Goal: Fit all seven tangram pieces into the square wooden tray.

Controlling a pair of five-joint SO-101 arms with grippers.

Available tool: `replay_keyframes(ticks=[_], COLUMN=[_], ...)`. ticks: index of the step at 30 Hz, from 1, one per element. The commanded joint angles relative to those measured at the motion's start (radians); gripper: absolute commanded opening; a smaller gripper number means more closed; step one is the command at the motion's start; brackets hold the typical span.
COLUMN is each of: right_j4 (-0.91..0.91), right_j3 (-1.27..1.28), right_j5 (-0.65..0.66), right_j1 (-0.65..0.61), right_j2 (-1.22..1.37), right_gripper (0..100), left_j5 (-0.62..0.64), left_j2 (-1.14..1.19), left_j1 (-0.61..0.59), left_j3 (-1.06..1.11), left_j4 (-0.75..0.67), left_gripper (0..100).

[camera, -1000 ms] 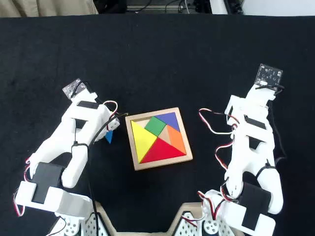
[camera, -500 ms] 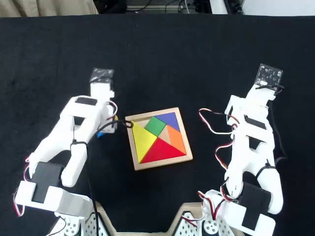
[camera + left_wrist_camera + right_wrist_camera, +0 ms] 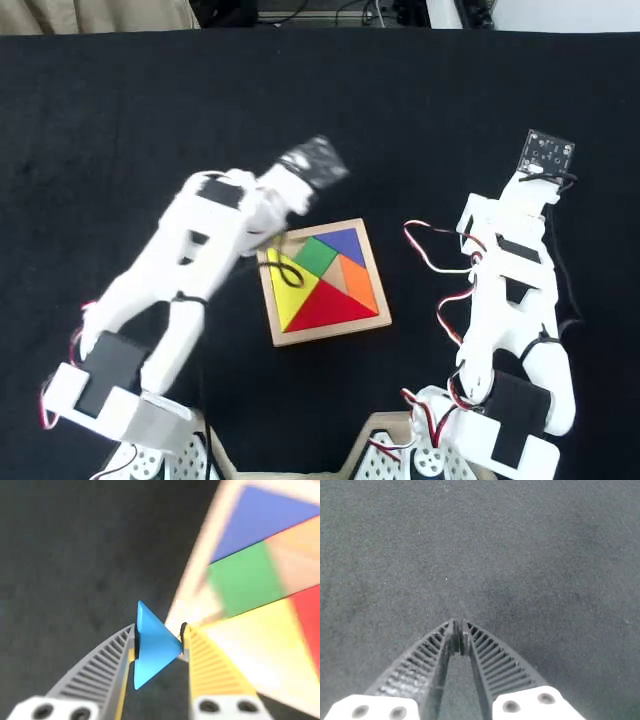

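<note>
Left jaws pinch the blue triangle (image 3: pixel 152 650), one tip pointing ahead. Over the last second the left arm (image 3: pixel 215 235) swings in from the tabletop (image 3: pixel 420 120) left of the wooden tray (image 3: pixel 197 562) and now hangs over the tray's far-left corner, with the triangle carried along. Just past the tip is a bare-wood gap (image 3: pixel 197 612) between the yellow triangle (image 3: pixel 260 645) and the green square (image 3: pixel 242 577). Likely the last open slot, so this is probably the last piece. Next: match rotation and lower. Risk: an edge catches on the rim. Across the tray the right arm (image 3: pixel 510 280) hasn't moved, jaws pressed together over bare tabletop.
</note>
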Motion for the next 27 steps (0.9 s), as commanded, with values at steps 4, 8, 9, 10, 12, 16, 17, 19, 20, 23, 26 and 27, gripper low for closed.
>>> replay_keyframes(ticks=[4,8,9,10,12,16,17,19,20,23,26,27], right_j4=[-0.025,-0.025,-0.025,-0.023,-0.023,-0.023,-0.023,-0.023,-0.023,-0.023,-0.023,-0.023], right_j3=[-0.015,-0.015,-0.015,-0.015,-0.013,-0.013,-0.013,-0.013,-0.013,-0.013,-0.013,-0.013], right_j5=[-0.006,-0.006,-0.006,-0.006,-0.006,-0.006,-0.006,-0.006,-0.006,-0.006,-0.006,-0.006], right_j1=[0.014,0.014,0.014,0.014,0.012,0.011,0.011,0.011,0.011,0.011,0.011,0.011], right_j2=[-0.042,-0.042,-0.042,-0.042,-0.042,-0.042,-0.042,-0.042,-0.042,-0.042,-0.042,-0.042], right_gripper=[1.1,1.1,1.1,1.1,1.1,1.1,1.1,1.1,1.1,1.1,1.1,1.1], left_j5=[-0.068,-0.106,-0.118,-0.126,-0.141,-0.16,-0.16,-0.16,-0.16,-0.16,-0.155,-0.155], left_j2=[0.005,0.005,0.005,0.005,0.006,0.009,0.018,0.046,0.063,0.114,0.135,0.137], left_j1=[0.151,0.166,0.159,0.15,0.124,0.091,0.093,0.097,0.097,0.096,0.097,0.099], left_j3=[-0.036,-0.031,-0.031,-0.03,-0.027,-0.016,-0.013,-0.015,-0.015,-0.033,-0.051,-0.053], left_j4=[0.003,0.002,0.003,0.003,0.003,0.005,0.003,0.003,0.0,0.003,0.005,0.005], left_gripper=[11,11,11,11,11,11,11,13,15,23,25,25])
